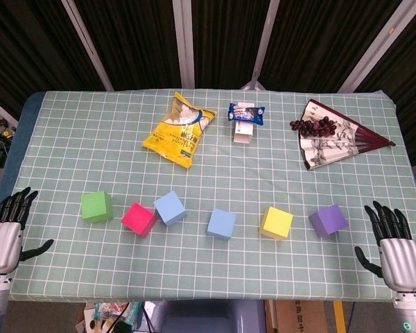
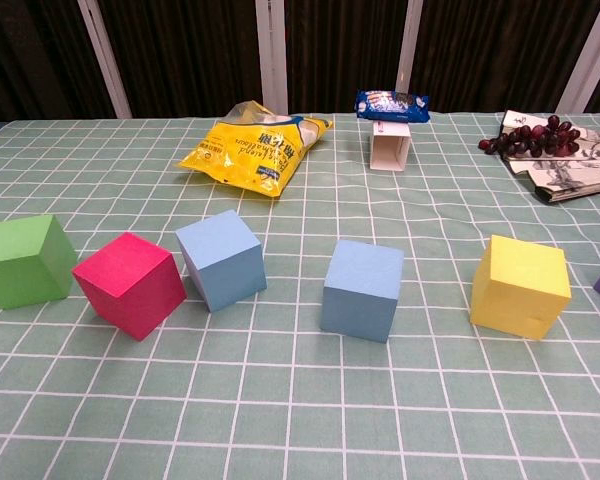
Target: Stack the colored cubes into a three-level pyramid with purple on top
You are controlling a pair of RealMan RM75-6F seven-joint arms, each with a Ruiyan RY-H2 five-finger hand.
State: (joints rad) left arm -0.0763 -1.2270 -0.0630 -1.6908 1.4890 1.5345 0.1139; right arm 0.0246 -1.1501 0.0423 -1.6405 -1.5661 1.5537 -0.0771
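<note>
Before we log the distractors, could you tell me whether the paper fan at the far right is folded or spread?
Spread: the painted paper fan lies opened into a wedge, dark ribs fanned out, with red grapes resting on it.

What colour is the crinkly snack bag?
Yellow, with some white; the snack bag shows best in the chest view.

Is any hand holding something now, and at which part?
Nothing is held. The left hand and the right hand are both empty, fingers apart, at the table edge.

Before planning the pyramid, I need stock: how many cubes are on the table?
6, in a row, left to right: green cube, pink cube, light-blue cube, second blue cube, yellow cube, purple cube.
</note>
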